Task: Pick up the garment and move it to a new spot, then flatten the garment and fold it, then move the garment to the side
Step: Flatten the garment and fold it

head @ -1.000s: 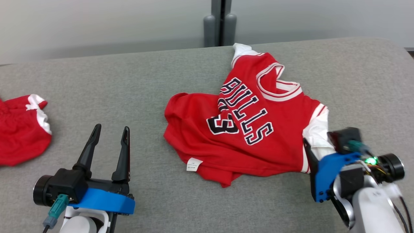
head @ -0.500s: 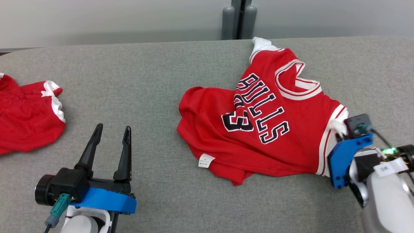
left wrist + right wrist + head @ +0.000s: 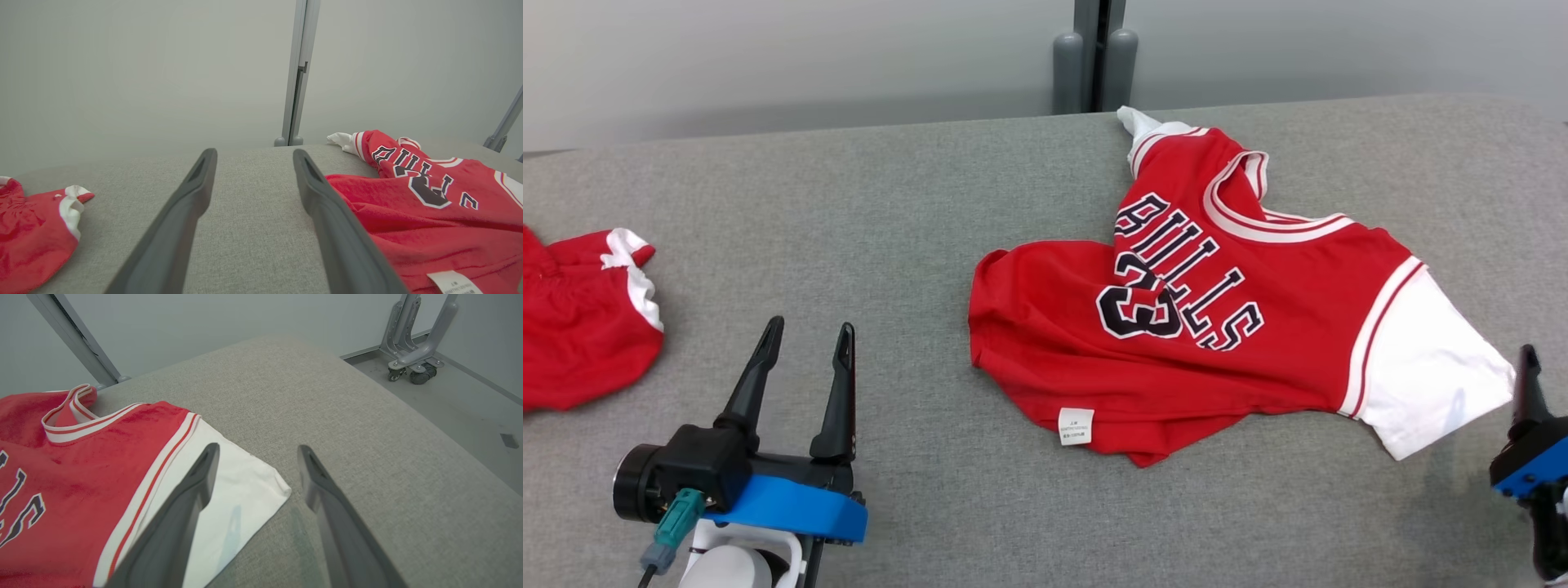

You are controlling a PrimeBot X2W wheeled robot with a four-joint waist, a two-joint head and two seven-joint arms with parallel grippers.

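Far to the left of the left pincer (image 3: 809,325) lie red shorts (image 3: 580,327); leave them be. The left pincer hangs well above the table (image 3: 849,204), wide open, with nothing in it. Just to its right is the shirt (image 3: 1217,327), red with dark letters. The shirt's near edge is tucked under itself by the tag (image 3: 1075,425), and the side nearest this pincer is bumpy.

I think the job now is to make the shirt flat. So this pincer should go to the bumpy corner on its right; pinch only the top bit of cloth at the very edge; then pull slowly back to the left, low over the table. A high lift would make new folds. The small far sleeve (image 3: 1139,122) is curled up too; it wants a gentle tug away from the robot.

On the other side the white sleeve (image 3: 229,498) lies flat and smooth. The right pincer (image 3: 258,448) is wide open with nothing in it; its tips sit just by the sleeve's end, and I cannot tell if they touch. It could press down there so the shirt does not slide while the left one pulls.
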